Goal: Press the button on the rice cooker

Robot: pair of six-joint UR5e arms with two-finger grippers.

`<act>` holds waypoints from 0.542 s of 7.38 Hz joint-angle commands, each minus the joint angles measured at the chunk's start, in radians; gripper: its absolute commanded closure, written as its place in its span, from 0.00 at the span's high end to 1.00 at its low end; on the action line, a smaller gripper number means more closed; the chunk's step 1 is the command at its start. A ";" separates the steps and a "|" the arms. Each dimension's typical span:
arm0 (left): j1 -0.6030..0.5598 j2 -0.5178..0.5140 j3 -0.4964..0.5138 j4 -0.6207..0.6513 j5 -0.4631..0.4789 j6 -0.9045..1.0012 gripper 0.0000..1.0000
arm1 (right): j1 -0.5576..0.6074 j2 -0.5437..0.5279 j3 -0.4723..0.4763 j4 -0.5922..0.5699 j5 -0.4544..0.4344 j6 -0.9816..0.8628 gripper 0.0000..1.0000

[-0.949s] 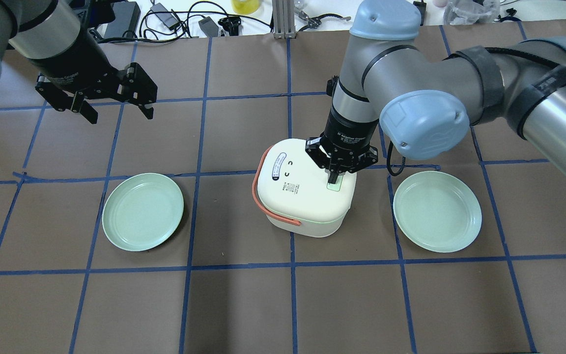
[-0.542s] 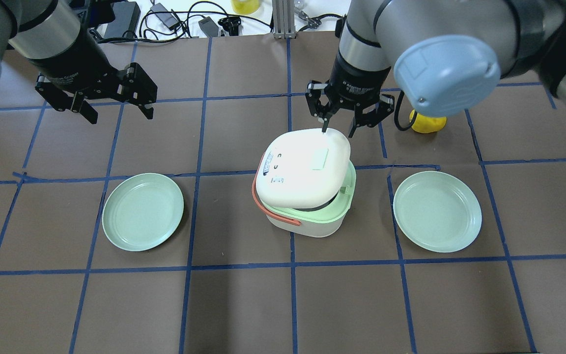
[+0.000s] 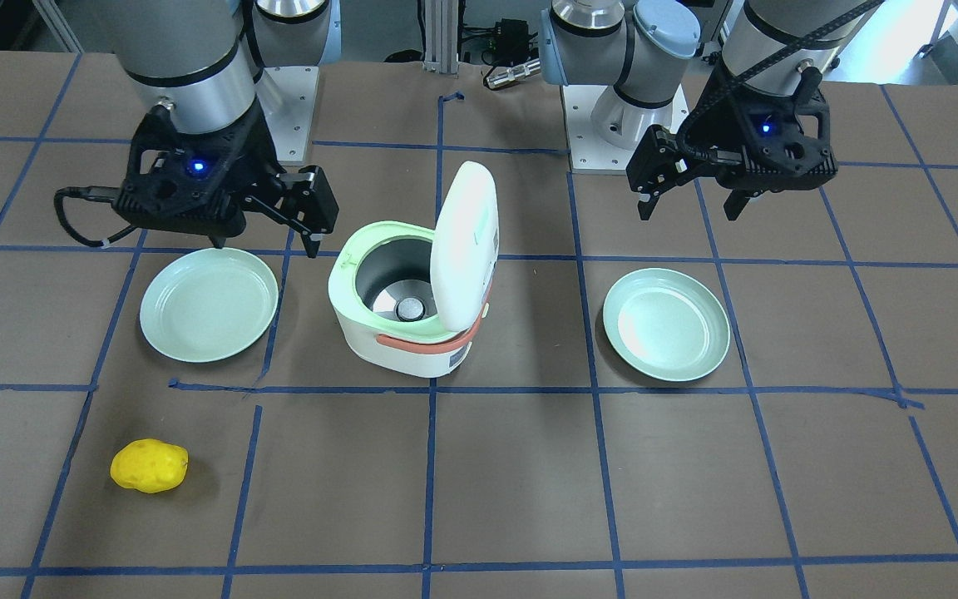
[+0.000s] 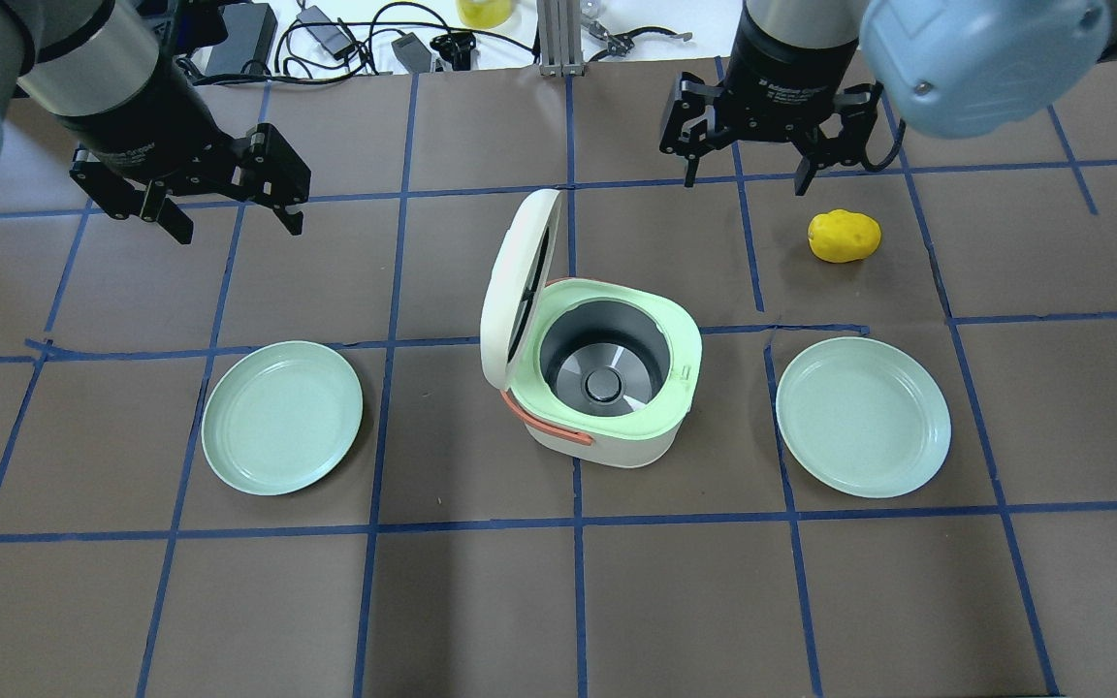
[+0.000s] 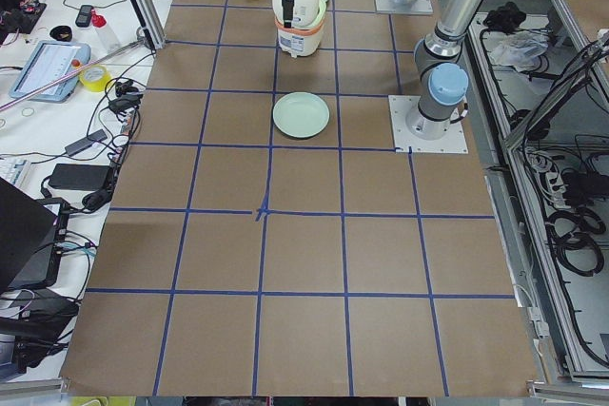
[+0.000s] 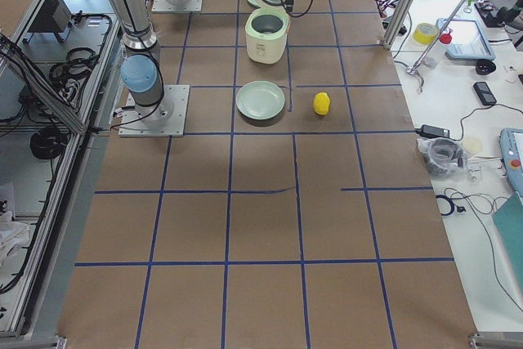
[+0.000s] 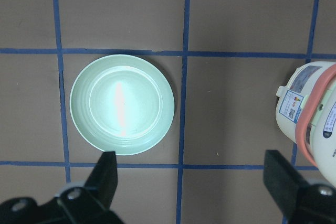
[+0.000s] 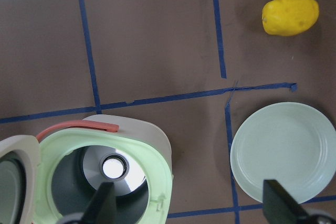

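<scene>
The rice cooker (image 4: 607,448) is white with a pale green rim and a salmon handle band, and it stands at the table's middle. Its lid (image 4: 510,291) stands upright on the left side, so the empty metal pot (image 4: 605,378) shows. The cooker also shows in the front-facing view (image 3: 396,349) and in both wrist views (image 8: 152,140) (image 7: 294,108). My right gripper (image 4: 745,182) is open and empty, raised beyond the cooker and apart from it. My left gripper (image 4: 237,228) is open and empty, hovering far left of the cooker.
Two pale green plates lie on either side of the cooker, one left (image 4: 282,417) and one right (image 4: 864,417). A yellow potato-like object (image 4: 845,236) lies beyond the right plate, below my right gripper. Cables and adapters (image 4: 326,39) lie past the far edge.
My right gripper was shut with its fingertips on the lid's button; it has lifted away toward the far side and opened. The lid has swung from closed to upright. The left arm has not moved.
</scene>
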 commanded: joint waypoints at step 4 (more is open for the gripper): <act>0.000 0.000 0.000 0.000 0.000 0.000 1.00 | -0.166 -0.034 0.001 0.093 -0.006 -0.254 1.00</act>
